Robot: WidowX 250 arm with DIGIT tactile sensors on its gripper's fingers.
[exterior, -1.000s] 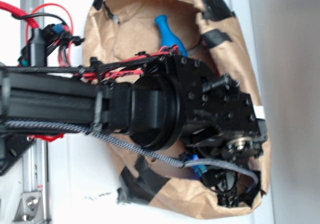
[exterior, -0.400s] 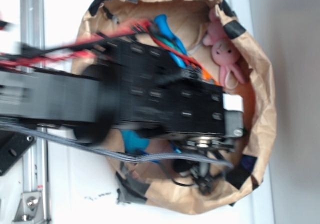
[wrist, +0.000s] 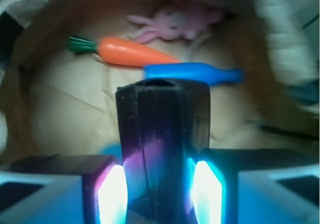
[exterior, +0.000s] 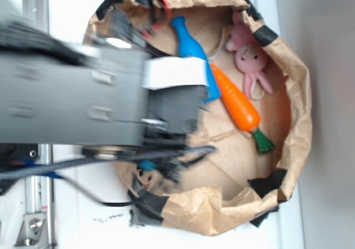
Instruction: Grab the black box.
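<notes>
the pincer (wrist: 160, 184) grips the black box (wrist: 162, 139) between its pads, box upright, long axis toward 12 o'clock, clamped at its lower half.

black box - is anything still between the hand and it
No. In the wrist view the black box stands upright between the two pads of the hand, touching both, with nothing wedged in. The carrot, blue bottle and pink bunny lie beyond it on the bag's floor.
</notes>
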